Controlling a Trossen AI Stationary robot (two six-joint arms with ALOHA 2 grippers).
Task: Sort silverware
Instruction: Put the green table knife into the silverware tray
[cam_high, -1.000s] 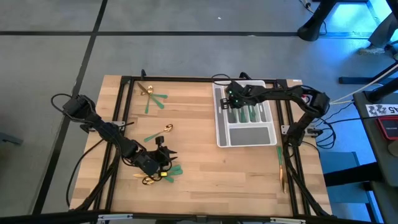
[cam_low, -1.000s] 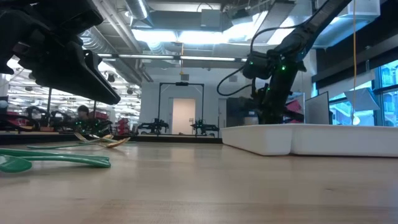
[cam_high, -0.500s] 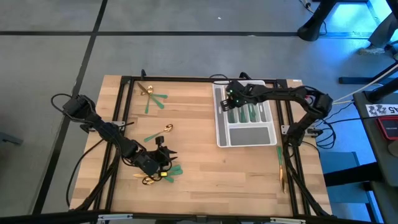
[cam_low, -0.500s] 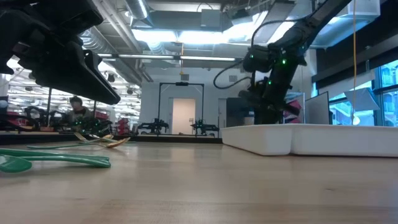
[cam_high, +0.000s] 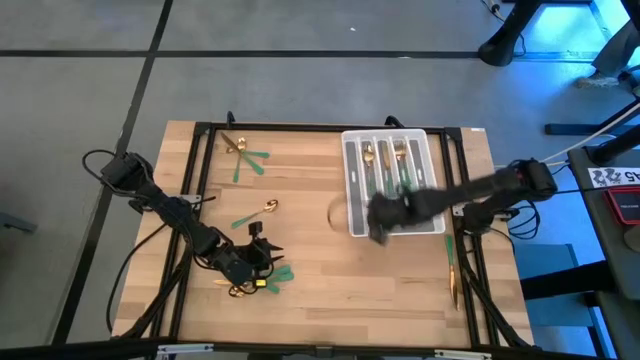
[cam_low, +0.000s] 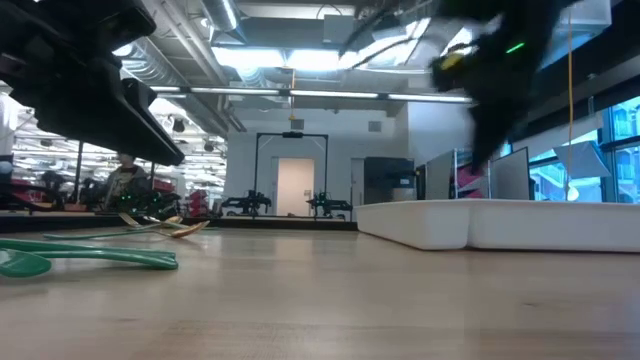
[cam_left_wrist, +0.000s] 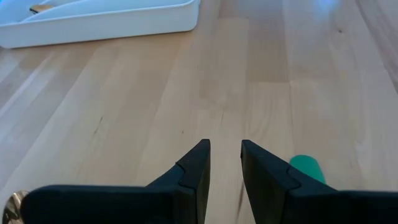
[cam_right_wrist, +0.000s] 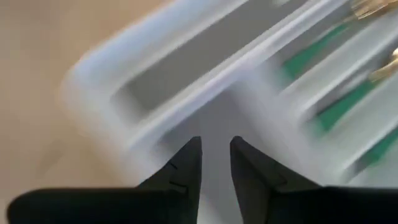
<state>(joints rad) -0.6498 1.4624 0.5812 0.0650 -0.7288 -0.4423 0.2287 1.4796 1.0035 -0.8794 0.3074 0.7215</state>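
Note:
The silverware has gold heads and green handles. Several pieces lie in the far slots of the grey-white tray. Loose pieces lie on the wood: three at the far left, a spoon, a pile near the front and one by the right rail. My left gripper hovers open over that pile, with bare wood between its fingers and a green handle end beside them. My right gripper, blurred, is open above the tray's near left corner, holding nothing.
Black rails frame the work area on the left, far and right sides. In the low view the tray's wall stands at the right, and green handles lie at the left. Bare wood lies between the pile and the tray.
My right gripper has swung fast from the tray's far left slots toward the table's near edge. It has risen and rolled, and is now over the tray's near left corner. The pieces in the slots now show uncovered. My left gripper has kept still.

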